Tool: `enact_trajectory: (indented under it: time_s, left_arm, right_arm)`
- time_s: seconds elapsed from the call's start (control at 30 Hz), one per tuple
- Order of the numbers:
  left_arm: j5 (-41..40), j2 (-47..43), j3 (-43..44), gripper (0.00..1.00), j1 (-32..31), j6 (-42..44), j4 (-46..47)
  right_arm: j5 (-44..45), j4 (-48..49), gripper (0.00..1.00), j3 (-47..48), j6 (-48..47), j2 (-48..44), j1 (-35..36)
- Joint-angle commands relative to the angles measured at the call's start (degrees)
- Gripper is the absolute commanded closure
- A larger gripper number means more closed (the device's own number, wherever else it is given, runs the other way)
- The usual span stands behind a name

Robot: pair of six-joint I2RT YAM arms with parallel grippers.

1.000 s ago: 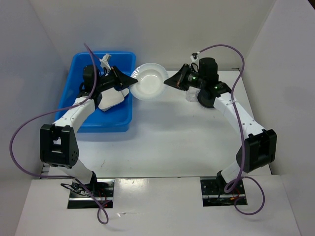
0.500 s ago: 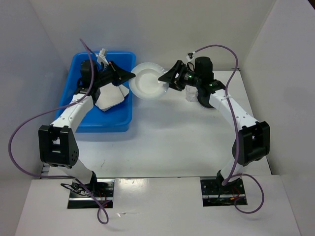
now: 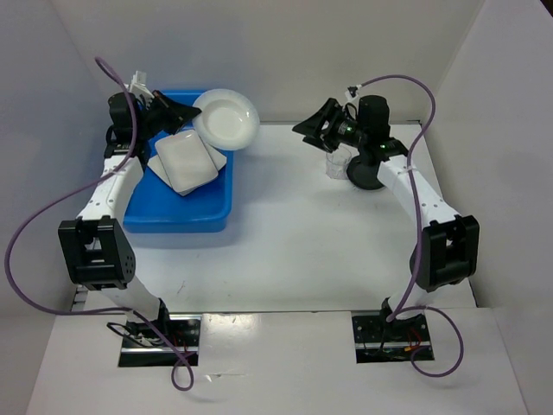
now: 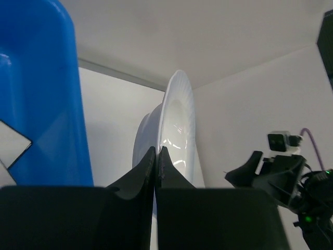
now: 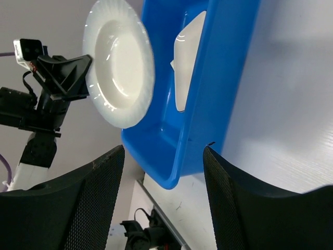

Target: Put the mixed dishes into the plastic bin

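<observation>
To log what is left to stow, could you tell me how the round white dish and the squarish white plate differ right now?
The round white dish is circular; the squarish white plate has straight sides. The dish hangs tilted at the far right corner of the blue bin; the plate lies inside the bin. The left claw pinches the dish's rim; nothing grips the plate. Both are white.

You're looking down on the whole bench (image 3: 302, 233) from above and behind. Both wrist views are facing each other close up, sharing the round white shallow dish (image 4: 179, 130) (image 5: 122, 67) and plastic bin (image 4: 47, 104) (image 5: 218, 78).
</observation>
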Motion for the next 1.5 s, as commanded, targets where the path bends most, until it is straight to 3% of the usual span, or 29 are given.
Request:
enact_trajectory:
  time_s: [0.0, 0.3, 0.6, 0.77, 1.37, 1.47]
  left_arm:
    - [-6.65, -0.57, 3.8, 1.0, -0.82, 3.15, -0.94]
    - [-19.31, -0.57, 2.4, 1.0, 6.29, 9.04, -5.44]
    - [-26.52, 1.8, -4.97, 1.0, 6.83, 9.75, -6.33]
    - [-27.67, 6.02, -6.82, 1.0, 6.83, 10.46, -6.33]
    - [-32.94, 13.41, -10.25, 1.0, 6.83, 12.48, -5.19]
    - [-32.94, 14.9, -10.25, 0.91, 6.83, 12.48, -5.19]
  right_arm:
    - [-0.62, 1.91, 0.33, -1.35, -2.75, -3.96, 0.33]
    - [-0.01, -1.6, 0.33, -4.77, -6.18, -8.34, -1.96]
    - [-3.17, -5.55, 0.31, -9.44, -9.78, -11.78, -11.09]
    - [-2.47, -6.35, 0.31, -12.51, -10.41, -15.64, -14.09]
    - [-3.0, -8.11, 0.31, -14.1, -10.93, -16.17, -18.83]
    - [-3.0, -8.63, 0.31, -14.62, -10.93, -16.7, -19.45]
